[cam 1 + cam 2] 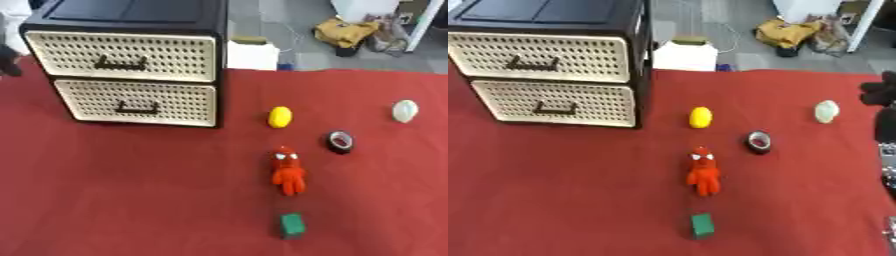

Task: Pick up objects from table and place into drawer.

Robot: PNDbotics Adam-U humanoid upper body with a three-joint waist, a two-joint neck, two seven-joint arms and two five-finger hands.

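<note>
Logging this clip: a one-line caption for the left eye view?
Two-drawer cabinet, both drawers shut, on a red table beside a yellow object, tape roll, red toy and green block.

Beyond the red tabletop's [131, 200] far edge, a white box [684, 56] sits on grey floor [280, 30], with a crumpled yellow bag [347, 31] farther back.

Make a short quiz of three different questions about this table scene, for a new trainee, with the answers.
1. True or false: both drawers of the drawer unit are closed.
2. Which object lies nearest the front table edge? A) yellow object B) green block C) tape roll
3. Fill in: the red toy lies between the yellow object and the ____.

Key: 1 true; 2 B; 3 green block. The right hand shows only at the right eye view's right edge.
</note>
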